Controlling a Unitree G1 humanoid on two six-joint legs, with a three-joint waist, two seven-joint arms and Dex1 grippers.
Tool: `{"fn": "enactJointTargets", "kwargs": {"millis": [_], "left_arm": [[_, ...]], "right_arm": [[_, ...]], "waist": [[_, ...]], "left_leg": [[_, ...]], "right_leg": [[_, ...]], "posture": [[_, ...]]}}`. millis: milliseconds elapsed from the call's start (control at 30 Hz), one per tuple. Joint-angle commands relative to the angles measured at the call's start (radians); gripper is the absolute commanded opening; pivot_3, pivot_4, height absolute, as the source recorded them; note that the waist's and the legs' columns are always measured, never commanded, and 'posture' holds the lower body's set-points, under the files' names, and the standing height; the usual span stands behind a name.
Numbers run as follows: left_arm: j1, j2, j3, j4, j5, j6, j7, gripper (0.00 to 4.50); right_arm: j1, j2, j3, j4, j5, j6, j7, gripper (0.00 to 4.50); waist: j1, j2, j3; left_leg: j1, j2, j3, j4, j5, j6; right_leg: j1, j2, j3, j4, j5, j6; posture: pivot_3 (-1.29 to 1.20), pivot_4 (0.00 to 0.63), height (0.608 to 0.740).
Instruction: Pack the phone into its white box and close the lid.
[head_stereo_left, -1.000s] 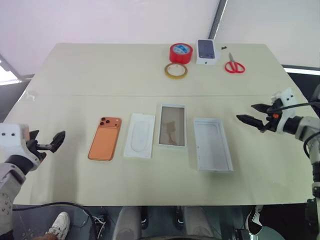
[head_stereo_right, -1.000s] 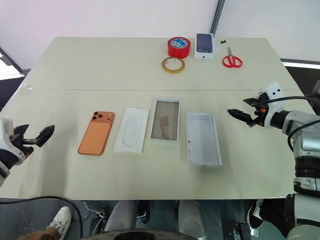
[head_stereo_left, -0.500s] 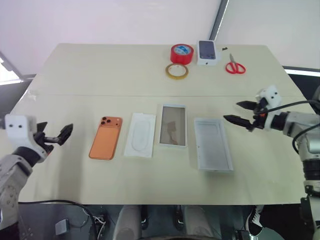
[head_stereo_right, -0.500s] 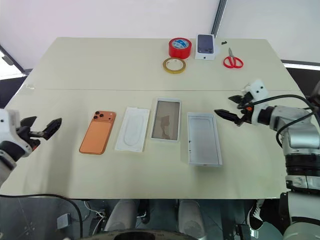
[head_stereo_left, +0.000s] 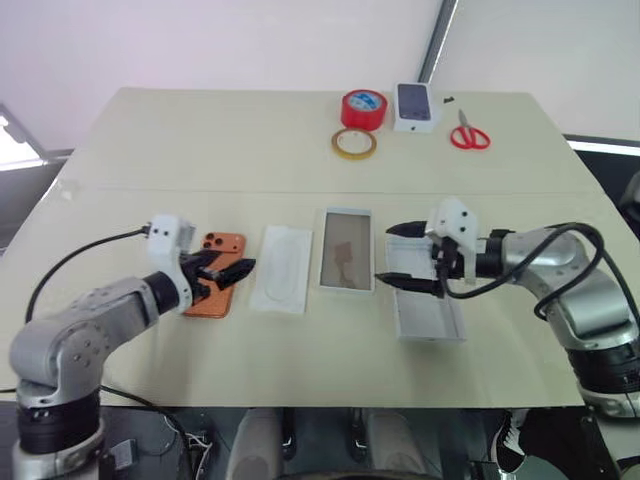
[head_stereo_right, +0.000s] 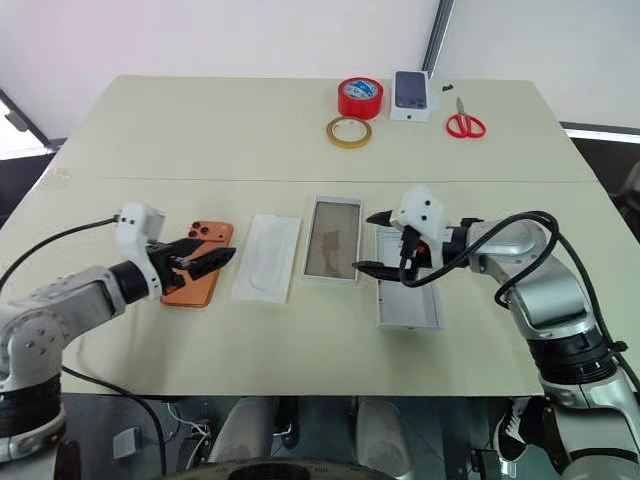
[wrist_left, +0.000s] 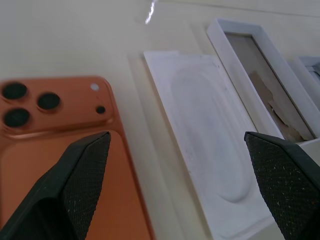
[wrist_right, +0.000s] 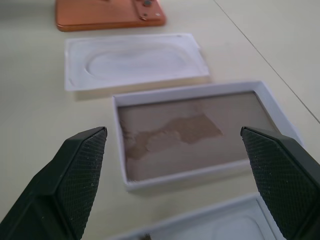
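Note:
The orange phone (head_stereo_left: 224, 244) lies lens side up at the table's left. My left gripper (head_stereo_left: 238, 272) hovers open over the phone's near right part; the phone (wrist_left: 60, 130) sits low between its fingers. To the phone's right lies a white insert tray (head_stereo_left: 281, 283) with an oval recess. The white box lies as two shallow open trays side by side: one with a brownish floor (head_stereo_left: 345, 262), one all white (head_stereo_left: 428, 310). My right gripper (head_stereo_left: 385, 254) is open above the gap between these two, and the brownish-floored tray (wrist_right: 190, 135) shows between its fingers.
At the far edge stand a red tape roll (head_stereo_left: 363, 107), a tan tape ring (head_stereo_left: 353, 142), a small white box with a phone picture (head_stereo_left: 415, 105) and red scissors (head_stereo_left: 468, 132). Cables trail from both arms. Bare table lies between the far items and the row.
Both arms swung inward from the table's sides: the left gripper came over the phone, the right one over the box trays. Both stayed open.

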Motion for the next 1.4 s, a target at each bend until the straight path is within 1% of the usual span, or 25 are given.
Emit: {"fn": "enactJointTargets", "kwargs": {"millis": [33, 133, 200, 400, 467, 533, 633, 733, 833, 1000, 1033, 1067, 1167, 1200, 1267, 1300, 1400], "left_arm": [[-0.067, -0.069, 0.030, 0.037, -0.041, 0.124, 0.084, 4.50], [-0.111, -0.137, 0.060, 0.078, -0.051, 0.231, 0.124, 4.50], [-0.132, -0.165, 0.061, 0.095, -0.034, 0.284, 0.140, 4.50], [-0.173, -0.264, 0.040, 0.134, 0.021, 0.306, 0.165, 4.50], [-0.188, -0.311, 0.074, 0.160, 0.036, 0.307, 0.179, 3.98], [-0.198, -0.339, 0.113, 0.168, 0.042, 0.319, 0.181, 3.24], [-0.206, -0.354, 0.137, 0.172, 0.048, 0.329, 0.176, 1.63], [-0.207, -0.351, 0.128, 0.170, 0.051, 0.329, 0.163, 0.06], [-0.224, -0.366, 0.152, 0.160, 0.051, 0.328, 0.155, 0.03], [-0.287, -0.412, 0.254, 0.157, 0.024, 0.329, 0.167, 0.03], [-0.292, -0.420, 0.266, 0.156, 0.022, 0.329, 0.171, 0.00], [-0.294, -0.425, 0.272, 0.154, 0.021, 0.329, 0.173, 0.00], [-0.289, -0.426, 0.275, 0.143, 0.013, 0.329, 0.186, 0.00], [-0.289, -0.427, 0.280, 0.144, 0.008, 0.329, 0.193, 0.00], [-0.290, -0.432, 0.291, 0.147, -0.004, 0.329, 0.205, 0.00], [-0.290, -0.432, 0.293, 0.148, -0.010, 0.329, 0.210, 0.00], [-0.296, -0.444, 0.305, 0.151, -0.022, 0.329, 0.232, 0.00]], "right_arm": [[0.010, 0.009, 0.006, -0.045, 0.001, 0.001, -0.017, 4.47], [0.012, 0.017, 0.013, -0.051, -0.001, -0.001, -0.030, 4.47], [0.006, 0.021, 0.011, -0.049, 0.003, 0.001, -0.035, 4.47], [-0.008, 0.031, 0.022, -0.046, -0.002, -0.013, -0.039, 4.47], [-0.014, 0.036, 0.027, -0.051, -0.002, -0.011, -0.041, 4.50], [-0.018, 0.037, 0.035, -0.060, -0.005, -0.006, -0.040, 4.50], [-0.023, 0.032, 0.051, -0.069, -0.011, 0.006, -0.042, 4.50], [-0.033, 0.016, 0.095, -0.078, -0.053, 0.024, -0.047, 4.50], [-0.043, 0.003, 0.146, -0.091, -0.091, 0.045, -0.048, 4.50], [-0.091, 0.039, 0.265, -0.077, -0.166, 0.097, -0.069, 4.50], [-0.101, 0.046, 0.294, -0.060, -0.194, 0.100, -0.076, 3.95], [-0.108, 0.049, 0.312, -0.049, -0.213, 0.101, -0.080, 3.65], [-0.114, 0.056, 0.370, 0.010, -0.286, 0.069, -0.093, 2.14], [-0.113, 0.056, 0.383, 0.025, -0.304, 0.048, -0.090, 1.55], [-0.109, 0.053, 0.395, 0.036, -0.326, 0.012, -0.081, 0.47], [-0.107, 0.054, 0.395, 0.035, -0.329, 0.003, -0.073, 0.03], [-0.098, 0.061, 0.390, 0.004, -0.317, -0.003, -0.044, 0.03]], "waist": [[0.000, 0.000, 0.000], [-0.001, 0.000, 0.000], [-0.001, -0.001, 0.000], [0.002, -0.001, 0.000], [0.010, -0.001, 0.000], [0.017, -0.001, 0.000], [0.021, -0.001, 0.000], [0.019, -0.001, 0.000], [0.019, -0.001, 0.000], [0.018, -0.002, 0.000], [0.018, -0.002, 0.000], [0.018, -0.002, 0.000], [0.018, -0.002, 0.000], [0.019, -0.002, 0.000], [0.019, -0.002, 0.000], [0.019, -0.002, 0.000], [0.019, -0.002, 0.000]], "left_leg": [[0.000, 0.000, 0.000, 0.001, 0.000, 0.000], [0.000, 0.000, 0.000, 0.003, 0.000, 0.000], [0.000, 0.000, 0.000, 0.003, 0.000, 0.000], [0.001, 0.000, 0.000, 0.003, 0.000, 0.000], [0.002, 0.000, 0.000, 0.003, 0.000, 0.000], [0.002, 0.000, 0.000, 0.004, 0.000, 0.000], [0.001, 0.000, -0.001, 0.003, 0.000, 0.000], [0.001, 0.000, -0.001, 0.004, 0.000, 0.000], [0.001, 0.000, -0.001, 0.003, 0.000, 0.000], [0.001, 0.000, -0.001, 0.003, 0.000, 0.000], [0.001, 0.000, -0.001, 0.003, 0.000, 0.000], [0.001, 0.000, -0.001, 0.003, 0.000, 0.000], [0.000, 0.000, -0.001, 0.003, 0.000, 0.000], [0.000, 0.000, -0.001, 0.003, 0.000, 0.000], [0.000, -0.001, -0.001, 0.003, 0.000, 0.000], [0.000, -0.001, -0.001, 0.003, 0.000, 0.000], [0.000, 0.000, -0.001, 0.003, 0.000, 0.000]], "right_leg": [[0.000, 0.001, 0.000, 0.001, 0.000, 0.000], [0.001, 0.002, 0.000, 0.003, 0.000, 0.000], [0.001, 0.002, 0.000, 0.003, 0.000, 0.000], [0.001, 0.003, 0.000, 0.005, -0.001, 0.001], [0.002, 0.002, 0.000, 0.005, -0.001, 0.001], [0.002, 0.002, 0.000, 0.004, -0.001, 0.001], [0.002, 0.002, 0.000, 0.004, -0.001, 0.001], [0.001, 0.002, 0.000, 0.004, -0.001, 0.001], [0.001, 0.001, 0.000, 0.004, -0.001, 0.001], [0.000, 0.000, 0.000, 0.004, -0.001, 0.001], [0.000, 0.000, 0.000, 0.004, -0.001, 0.001], [0.000, 0.000, 0.000, 0.004, -0.001, 0.001], [0.000, 0.000, 0.000, 0.004, -0.001, 0.001], [0.000, 0.001, 0.000, 0.004, -0.001, 0.001], [0.000, 0.001, 0.000, 0.004, -0.001, 0.001], [0.000, 0.001, 0.000, 0.004, -0.001, 0.001], [0.000, 0.001, 0.000, 0.004, -0.001, 0.001]], "posture": [[0.00, 0.150, 0.740], [0.00, 0.150, 0.740], [0.00, 0.150, 0.740], [0.00, 0.150, 0.740], [0.00, 0.150, 0.740], [0.00, 0.150, 0.740], [0.00, 0.150, 0.740], [0.00, 0.150, 0.740], [0.00, 0.150, 0.740], [0.00, 0.150, 0.740], [0.00, 0.150, 0.740], [0.00, 0.150, 0.740], [0.00, 0.150, 0.740], [0.00, 0.150, 0.740], [0.00, 0.150, 0.740], [0.00, 0.150, 0.740], [0.00, 0.150, 0.740]]}}
